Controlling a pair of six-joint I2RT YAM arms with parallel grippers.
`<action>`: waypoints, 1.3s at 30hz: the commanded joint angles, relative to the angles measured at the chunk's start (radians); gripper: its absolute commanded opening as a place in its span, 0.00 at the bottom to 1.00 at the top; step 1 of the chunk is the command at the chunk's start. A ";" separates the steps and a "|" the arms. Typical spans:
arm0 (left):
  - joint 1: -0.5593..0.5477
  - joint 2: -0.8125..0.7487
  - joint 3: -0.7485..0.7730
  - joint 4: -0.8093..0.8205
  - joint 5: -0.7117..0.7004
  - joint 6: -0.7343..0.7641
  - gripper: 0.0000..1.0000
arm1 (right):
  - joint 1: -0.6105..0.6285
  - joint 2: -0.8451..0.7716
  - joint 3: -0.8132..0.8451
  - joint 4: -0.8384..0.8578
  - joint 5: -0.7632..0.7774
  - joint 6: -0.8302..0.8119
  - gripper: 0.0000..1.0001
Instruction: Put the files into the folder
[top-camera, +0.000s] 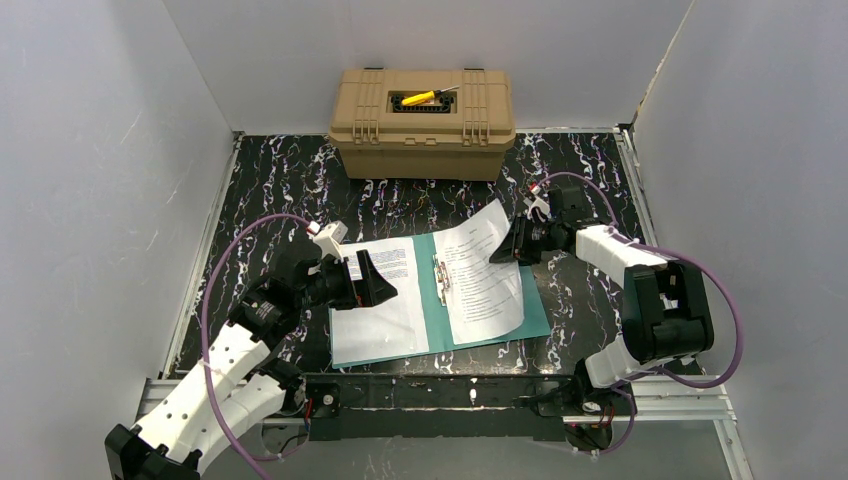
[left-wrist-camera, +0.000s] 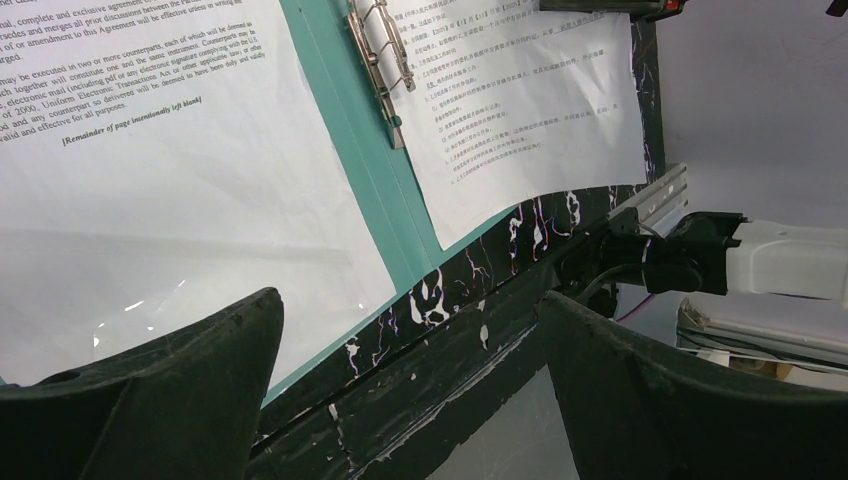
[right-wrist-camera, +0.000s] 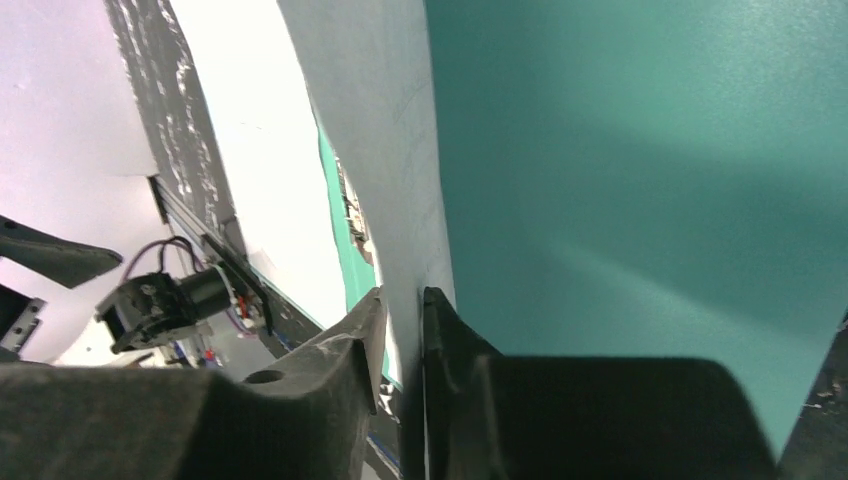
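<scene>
Between the tan case (top-camera: 422, 130) and the open folder (top-camera: 436, 322) a strip of tabletop (top-camera: 400, 203) lies free

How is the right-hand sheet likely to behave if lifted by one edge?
Probably floppy: the right sheet bows upward where its edge sits between the fingers of the right claw. Likely very light, so a push may slide it across the smooth teal folder. Its inner edge lies at the metal clip, where it could catch or crease.
</scene>
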 joint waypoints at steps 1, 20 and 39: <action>0.005 0.002 0.009 -0.009 0.017 0.016 0.98 | -0.002 -0.025 -0.016 -0.008 0.039 -0.028 0.34; 0.005 0.022 0.017 -0.055 -0.010 0.020 0.98 | 0.009 -0.090 0.099 -0.224 0.459 -0.128 0.73; -0.011 0.107 -0.041 -0.112 -0.075 -0.027 0.95 | 0.310 -0.129 0.237 -0.219 0.667 -0.013 0.65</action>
